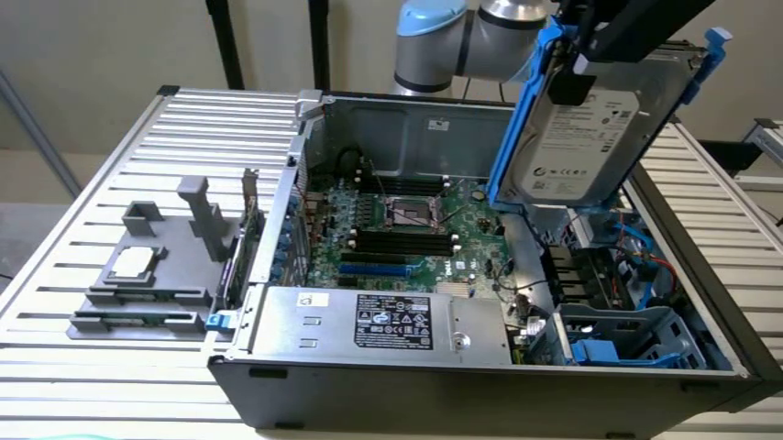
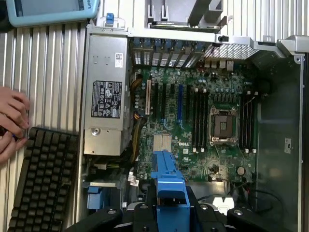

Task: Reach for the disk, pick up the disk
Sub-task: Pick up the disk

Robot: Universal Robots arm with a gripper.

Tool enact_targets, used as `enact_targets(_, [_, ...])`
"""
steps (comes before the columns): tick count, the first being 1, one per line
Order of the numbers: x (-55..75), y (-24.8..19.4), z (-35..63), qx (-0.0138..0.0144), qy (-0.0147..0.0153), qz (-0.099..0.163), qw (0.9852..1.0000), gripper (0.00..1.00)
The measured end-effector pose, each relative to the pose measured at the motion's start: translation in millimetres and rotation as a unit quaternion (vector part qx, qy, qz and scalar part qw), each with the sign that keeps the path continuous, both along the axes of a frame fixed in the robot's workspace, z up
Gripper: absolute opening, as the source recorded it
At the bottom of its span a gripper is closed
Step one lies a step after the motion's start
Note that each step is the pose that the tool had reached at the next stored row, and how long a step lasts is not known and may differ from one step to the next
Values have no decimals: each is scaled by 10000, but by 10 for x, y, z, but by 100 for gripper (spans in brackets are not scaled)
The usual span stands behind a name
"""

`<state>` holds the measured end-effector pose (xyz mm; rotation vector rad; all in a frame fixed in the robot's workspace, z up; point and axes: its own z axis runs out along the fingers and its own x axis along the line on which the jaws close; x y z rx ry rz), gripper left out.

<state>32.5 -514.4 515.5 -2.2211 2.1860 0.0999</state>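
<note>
- The disk (image 1: 585,137), silver-grey with a white printed label and a bright blue frame, hangs tilted in the air above the open computer case (image 1: 490,385), over the side at the exterior view's right.
- The gripper (image 1: 618,41) has the disk by its upper end; the dark fingers are closed partway onto the blue frame, as the exterior view shows.
- From the wrist view, the gripper (image 2: 169,208) appears as black metal clamped either side of the blue frame's end (image 2: 166,181), with the case interior spread out beneath.
- The exterior view alone gives the disk's label face; its print is too small to read.
- The wrist view alone takes in a black keyboard (image 2: 43,179) on the slatted tabletop (image 2: 53,72), a person's hand (image 2: 12,121) at the keyboard's edge, and a light blue device (image 2: 48,12) at the frame's corner.
- The motherboard (image 2: 193,121) carries the word "DELL" in white near its heatsink, legible in the wrist view; 1 empty CPU socket (image 2: 223,125) sits between rows of memory slots.
- The power supply (image 1: 385,321), a silver box with a black label, lies along the case's near wall in the exterior view; its text cannot be read.
- A grey fixture (image 1: 153,266) stands on the tabletop at the exterior view's left, well apart from the disk.
- Blue drive bays (image 1: 624,339) sit in the case's corner below the raised disk.
</note>
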Motion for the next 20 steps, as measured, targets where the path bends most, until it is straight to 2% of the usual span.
enact_targets(11, [373, -269, 0, 0, 2, 1, 10000, 32])
enact_targets(15, [478, -380, 0, 0, 3, 0, 10000, 32])
enact_targets(20, [569, -545, -1, 0, 7, 0, 10000, 32])
